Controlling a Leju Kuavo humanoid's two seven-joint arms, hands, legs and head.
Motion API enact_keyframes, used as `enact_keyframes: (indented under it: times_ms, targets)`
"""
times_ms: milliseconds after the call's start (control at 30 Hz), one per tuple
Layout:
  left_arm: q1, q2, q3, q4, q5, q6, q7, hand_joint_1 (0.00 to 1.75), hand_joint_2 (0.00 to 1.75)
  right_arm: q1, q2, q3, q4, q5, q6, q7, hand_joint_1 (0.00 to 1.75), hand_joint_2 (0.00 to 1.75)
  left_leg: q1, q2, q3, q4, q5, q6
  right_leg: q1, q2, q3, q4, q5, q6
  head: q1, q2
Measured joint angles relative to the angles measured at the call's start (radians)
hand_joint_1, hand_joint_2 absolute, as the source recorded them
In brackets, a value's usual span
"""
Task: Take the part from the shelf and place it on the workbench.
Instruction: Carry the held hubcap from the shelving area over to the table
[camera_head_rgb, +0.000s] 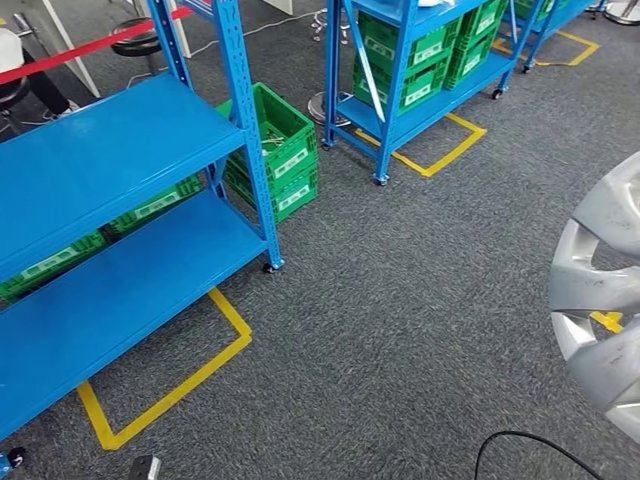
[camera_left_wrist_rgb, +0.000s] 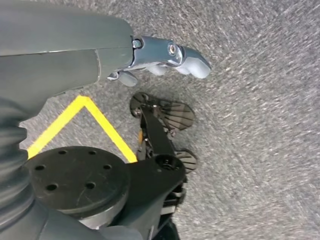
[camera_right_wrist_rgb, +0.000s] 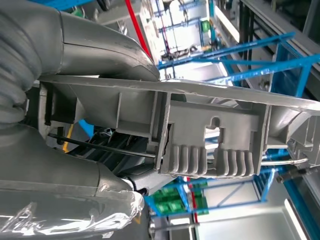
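While you look down from the head view, the silver wheel cover (camera_head_rgb: 600, 290) sits at the right edge above grey carpet (camera_head_rgb: 423, 300), well apart from the blue shelf (camera_head_rgb: 113, 200) on the left (green crates (camera_head_rgb: 283, 150) behind it). At your left wrist, the left hand (camera_left_wrist_rgb: 166, 57) hangs with fingers outstretched, holding nothing. At your right wrist, the right hand (camera_right_wrist_rgb: 86, 120) clamps the cover's ribbed rim.

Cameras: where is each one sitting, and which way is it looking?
Head view: high on the robot, facing forward and down at the blue shelf and carpet; the silver wheel cover pokes in.
Left wrist view: behind the left hand, looking down at carpet.
Right wrist view: behind the right hand, gripping the wheel cover's ribbed back.
Shared: wheel cover, blue shelves.
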Motion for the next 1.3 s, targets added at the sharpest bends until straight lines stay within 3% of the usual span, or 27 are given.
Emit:
enact_keyframes:
  times_ms: [33,100,167,233,267,300,333,400,467,567,633,700,733,767,800,867,933,1000,1033,1067,1100,1133,1200,1267,1300]
  targets:
    - [-0.001,-0.001,0.0,0.0,0.0,0.0,0.001,0.0,1.75,-0.001,0.0,-0.001,0.003,0.002,-0.005,0.0,1.75,1.75,0.0,0.013,-0.002,0.0,0.002,0.005,-0.002,0.008,-0.006,-0.002,0.004,0.007,-0.001,0.0]
    - [-0.002,-0.001,0.0,0.0,0.0,0.0,0.002,0.0,1.75,-0.003,-0.002,-0.002,0.008,0.005,-0.013,0.0,1.75,1.75,0.0,0.039,-0.003,-0.004,0.007,0.019,0.0,-0.031,-0.023,0.021,-0.01,0.017,0.004,0.0]
    - [-0.001,-0.001,0.001,0.0,0.003,-0.001,0.002,0.0,1.75,-0.01,-0.004,0.0,0.015,0.01,-0.023,-0.002,1.75,1.75,-0.001,0.066,-0.003,-0.006,0.009,0.027,0.003,-0.104,-0.071,0.128,-0.07,0.024,0.011,0.0]
    - [0.002,0.0,0.004,0.0,0.008,-0.002,0.002,0.0,1.75,-0.016,-0.007,0.01,0.022,0.023,-0.044,-0.012,1.75,1.75,-0.005,0.096,-0.003,-0.005,0.008,0.029,0.001,-0.133,-0.129,0.265,-0.131,0.03,0.014,0.0]
    - [0.002,0.001,0.007,0.0,0.011,-0.003,0.002,0.0,1.75,-0.016,-0.009,0.019,0.026,0.033,-0.06,-0.02,1.75,1.75,-0.005,0.111,-0.003,-0.005,0.008,0.029,0.001,-0.136,-0.139,0.295,-0.138,0.03,0.014,0.0]
    - [0.002,0.002,0.01,0.0,0.015,-0.003,0.003,0.0,1.75,-0.017,-0.012,0.031,0.031,0.044,-0.079,-0.031,1.75,1.75,-0.005,0.125,-0.002,-0.005,0.007,0.028,0.0,-0.139,-0.127,0.283,-0.126,0.03,0.014,0.0]
    - [0.001,0.002,0.012,0.0,0.018,-0.003,0.005,0.0,1.75,-0.017,-0.016,0.044,0.036,0.055,-0.1,-0.042,1.75,1.75,-0.006,0.137,0.0,-0.005,0.006,0.027,0.001,-0.146,-0.095,0.229,-0.097,0.029,0.014,0.0]
    - [0.0,0.004,0.018,0.0,0.025,-0.003,0.012,0.0,1.75,-0.019,-0.031,0.081,0.049,0.072,-0.146,-0.072,1.75,1.75,-0.009,0.16,0.006,-0.004,0.001,0.02,0.005,-0.185,-0.01,0.084,-0.044,0.024,0.015,0.0]
    - [-0.001,0.006,0.023,0.0,0.027,-0.003,0.017,0.0,1.75,-0.021,-0.053,0.127,0.062,0.079,-0.19,-0.105,1.75,1.75,-0.015,0.18,0.009,-0.002,-0.003,0.012,0.011,-0.208,0.029,0.011,-0.027,0.011,0.015,0.0]
    - [-0.004,0.007,0.03,0.0,0.028,-0.003,0.02,0.0,1.75,-0.018,-0.084,0.179,0.079,0.079,-0.227,-0.132,1.75,1.75,-0.016,0.204,0.007,-0.001,-0.006,0.0,0.014,-0.178,0.018,0.006,-0.023,-0.01,0.014,0.0]
    - [-0.006,0.008,0.033,0.0,0.031,-0.003,0.02,0.0,1.75,-0.015,-0.097,0.196,0.084,0.077,-0.235,-0.136,1.75,1.75,-0.014,0.17,-0.011,0.04,-0.039,-0.009,0.01,-0.157,0.014,0.002,-0.016,-0.022,0.012,0.0]
    - [-0.005,0.008,0.036,0.0,0.035,-0.005,0.02,0.0,1.75,-0.014,-0.107,0.214,0.089,0.075,-0.245,-0.139,1.75,1.75,-0.012,0.113,-0.069,0.163,-0.104,-0.011,0.007,-0.135,0.011,0.0,-0.012,-0.028,0.01,0.0]
    - [-0.002,0.008,0.038,0.0,0.037,-0.006,0.02,0.0,1.75,-0.012,-0.112,0.222,0.092,0.074,-0.25,-0.142,1.75,1.75,-0.012,0.096,-0.104,0.234,-0.13,-0.01,0.007,-0.121,0.009,0.0,-0.011,-0.029,0.01,0.0]
    - [0.0,0.008,0.04,0.0,0.038,-0.007,0.02,0.0,1.75,-0.01,-0.116,0.228,0.095,0.072,-0.255,-0.144,1.75,1.75,-0.012,0.089,-0.129,0.279,-0.138,-0.009,0.007,-0.106,0.008,0.0,-0.011,-0.03,0.01,0.0]
    - [0.002,0.009,0.041,0.0,0.039,-0.008,0.019,0.0,1.75,-0.008,-0.119,0.232,0.097,0.07,-0.259,-0.146,1.75,1.75,-0.012,0.085,-0.138,0.289,-0.125,-0.007,0.007,-0.09,0.008,0.0,-0.01,-0.03,0.01,0.0]
    - [0.002,0.01,0.042,0.0,0.039,-0.008,0.017,0.0,1.75,-0.005,-0.126,0.234,0.099,0.061,-0.269,-0.15,1.75,1.75,-0.01,0.068,-0.106,0.202,-0.054,-0.003,0.004,-0.06,0.009,0.002,-0.009,-0.027,0.01,0.0]
    - [0.001,0.009,0.042,0.0,0.037,-0.005,0.017,0.0,1.75,-0.007,-0.13,0.229,0.1,0.037,-0.293,-0.15,1.75,1.75,-0.003,0.018,-0.054,0.077,0.002,-0.002,0.004,-0.03,0.003,0.008,-0.008,-0.019,0.01,0.0]
    - [0.001,0.009,0.042,0.0,0.035,0.003,0.026,0.0,1.75,-0.009,-0.133,0.213,0.101,0.004,-0.324,-0.148,1.75,1.75,0.0,-0.008,-0.033,0.024,0.01,0.001,0.003,-0.004,-0.009,0.011,-0.004,-0.007,0.01,0.0]
    - [0.0,0.008,0.043,0.0,0.04,0.004,0.032,0.0,1.75,-0.007,-0.133,0.201,0.101,-0.009,-0.336,-0.145,1.75,1.75,0.0,0.002,-0.032,0.02,0.008,0.004,0.0,0.008,-0.015,0.01,0.0,-0.001,0.011,0.0]
    - [-0.001,0.007,0.046,0.0,0.052,0.002,0.038,0.0,1.75,-0.005,-0.134,0.185,0.102,-0.018,-0.344,-0.142,1.75,1.75,0.0,0.014,-0.031,0.019,0.01,0.01,-0.001,0.007,-0.02,0.01,0.001,0.004,0.01,0.0]
    - [-0.003,0.006,0.051,0.0,0.066,-0.003,0.041,0.0,1.75,-0.003,-0.134,0.169,0.102,-0.025,-0.351,-0.14,1.75,1.75,0.0,0.028,-0.031,0.018,0.012,0.017,0.0,-0.014,-0.027,0.02,-0.006,0.009,0.013,0.0]
    - [-0.003,0.006,0.058,0.0,0.08,-0.007,0.044,0.0,1.75,-0.004,-0.134,0.156,0.103,-0.029,-0.355,-0.137,1.75,1.75,-0.001,0.042,-0.03,0.015,0.013,0.023,0.003,-0.046,-0.042,0.049,-0.023,0.013,0.017,0.0]
    - [-0.003,0.006,0.07,0.0,0.095,-0.013,0.046,0.0,1.75,-0.008,-0.134,0.14,0.104,-0.035,-0.358,-0.135,1.75,1.75,-0.004,0.072,-0.028,0.014,0.011,0.031,0.005,-0.114,-0.097,0.17,-0.087,0.019,0.023,0.0]
    - [-0.002,0.006,0.078,0.0,0.097,-0.014,0.047,0.0,1.75,-0.01,-0.134,0.131,0.106,-0.036,-0.361,-0.134,1.75,1.75,-0.008,0.104,-0.027,0.015,0.009,0.034,0.003,-0.134,-0.149,0.289,-0.135,0.022,0.023,0.0]
    - [-0.002,0.006,0.082,0.0,0.098,-0.014,0.048,0.0,1.75,-0.009,-0.134,0.126,0.108,-0.036,-0.364,-0.134,1.75,1.75,-0.009,0.119,-0.027,0.015,0.008,0.034,0.003,-0.136,-0.152,0.303,-0.133,0.023,0.023,0.0]
